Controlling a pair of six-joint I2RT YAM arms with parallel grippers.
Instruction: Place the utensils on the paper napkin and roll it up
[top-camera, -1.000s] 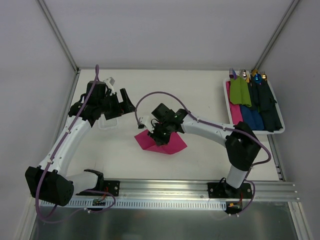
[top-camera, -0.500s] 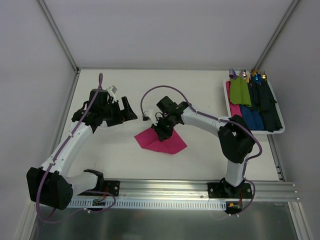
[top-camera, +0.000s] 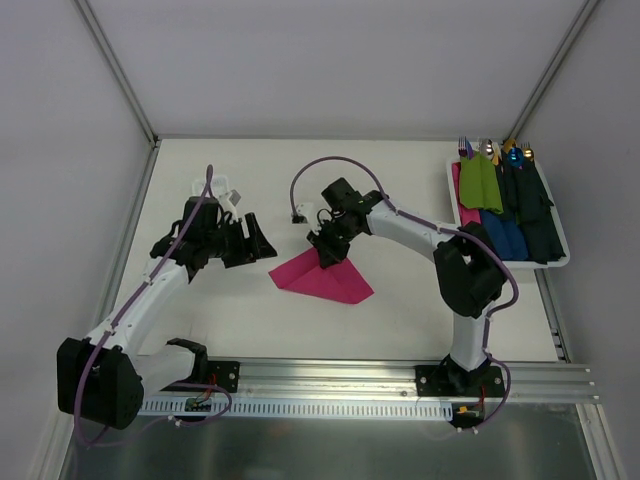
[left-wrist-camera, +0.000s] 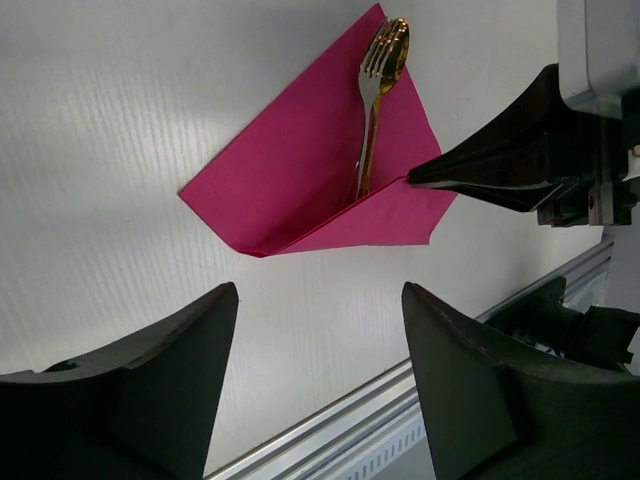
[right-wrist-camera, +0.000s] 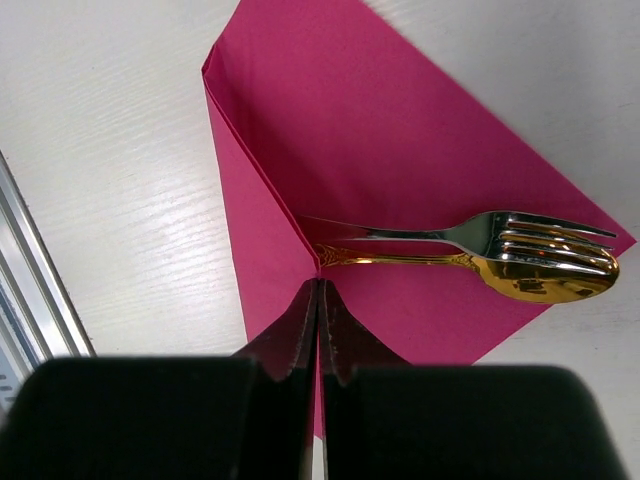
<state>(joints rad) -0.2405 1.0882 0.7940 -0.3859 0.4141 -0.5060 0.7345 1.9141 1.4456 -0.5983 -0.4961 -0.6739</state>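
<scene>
The magenta paper napkin (top-camera: 322, 279) lies at the table's middle, with one corner folded over. A silver fork and a gold spoon (left-wrist-camera: 372, 95) lie side by side on it, their handles tucked under the folded flap (right-wrist-camera: 262, 215); their heads (right-wrist-camera: 545, 262) stick out near the napkin's corner. My right gripper (top-camera: 331, 253) is shut on the edge of the folded flap (right-wrist-camera: 319, 285) and holds it just above the utensil handles. My left gripper (top-camera: 262, 243) is open and empty, just left of the napkin (left-wrist-camera: 300, 170), its jaws wide apart over bare table (left-wrist-camera: 318, 292).
A white tray (top-camera: 562, 258) at the far right holds green (top-camera: 480, 182) and blue (top-camera: 505, 236) napkin rolls with other utensils. The metal rail (top-camera: 330, 375) runs along the near edge. Side walls close in left and right.
My right gripper has moved back and right with the napkin flap, drawing the fold over the utensils. My left gripper has come forward and right, closer to the napkin.
</scene>
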